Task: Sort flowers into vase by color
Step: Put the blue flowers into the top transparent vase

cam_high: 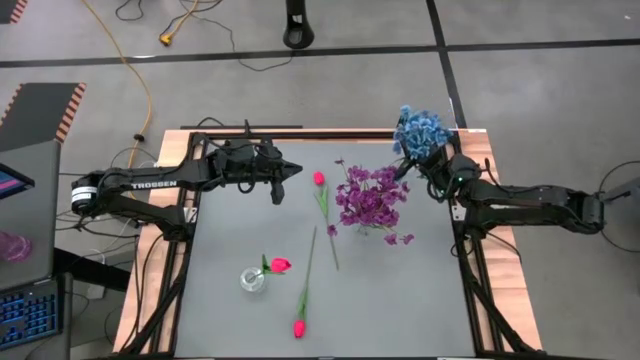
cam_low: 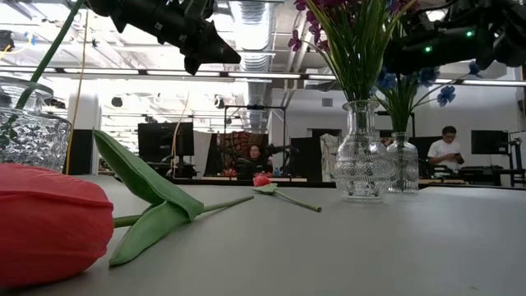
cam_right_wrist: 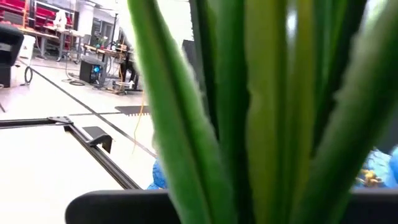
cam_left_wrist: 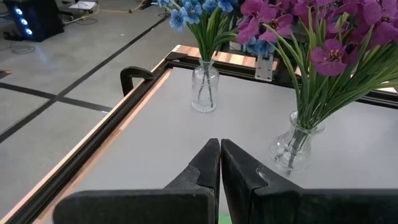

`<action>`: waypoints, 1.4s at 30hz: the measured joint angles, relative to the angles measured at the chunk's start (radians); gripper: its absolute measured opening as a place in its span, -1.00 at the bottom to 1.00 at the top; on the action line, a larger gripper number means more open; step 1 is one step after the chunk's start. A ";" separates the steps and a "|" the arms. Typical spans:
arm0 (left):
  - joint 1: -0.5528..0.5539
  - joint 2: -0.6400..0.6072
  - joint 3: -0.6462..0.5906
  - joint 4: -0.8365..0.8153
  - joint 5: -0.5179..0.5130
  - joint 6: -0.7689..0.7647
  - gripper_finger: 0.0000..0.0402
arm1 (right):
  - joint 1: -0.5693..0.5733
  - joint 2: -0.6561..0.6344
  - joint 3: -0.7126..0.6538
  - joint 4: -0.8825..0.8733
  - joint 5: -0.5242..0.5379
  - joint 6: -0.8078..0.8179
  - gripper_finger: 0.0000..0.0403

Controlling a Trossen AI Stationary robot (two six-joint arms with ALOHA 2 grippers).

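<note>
Two pincers show, and we start with them. Our left pincer [cam_high: 290, 170] has its jaws pressed together on nothing and hangs above the table [cam_high: 400, 300], to the left of the purple bunch. Our right pincer [cam_high: 410, 167] sits just beside the blue flowers [cam_high: 421, 131], on the far-right side of the purple bunch; its jaws are together too, and we see no sprig gripped, only green leaves crowding its wrist camera.

Moving outward, the purple flowers [cam_high: 370, 196] stand gathered in their glass vase [cam_low: 362, 156] near the table's middle. The blue flowers stand in a second vase [cam_left_wrist: 204, 87] just beyond, toward the far-right corner. Both colours look sorted.

The pink-red buds are what is left, as we judge it. One bud [cam_high: 280, 265] is already in the small round vase [cam_high: 252, 279], near and left of the purple bunch. Two more lie loose on the table: one tulip [cam_high: 319, 179] just left of the purple vase, and another tulip [cam_high: 298, 327] nearer the front edge, close to the round vase.
</note>
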 joint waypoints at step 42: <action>0.000 0.000 0.000 0.000 -0.003 -0.042 -1.00 | -0.061 0.105 0.000 0.086 -0.145 -0.127 -0.92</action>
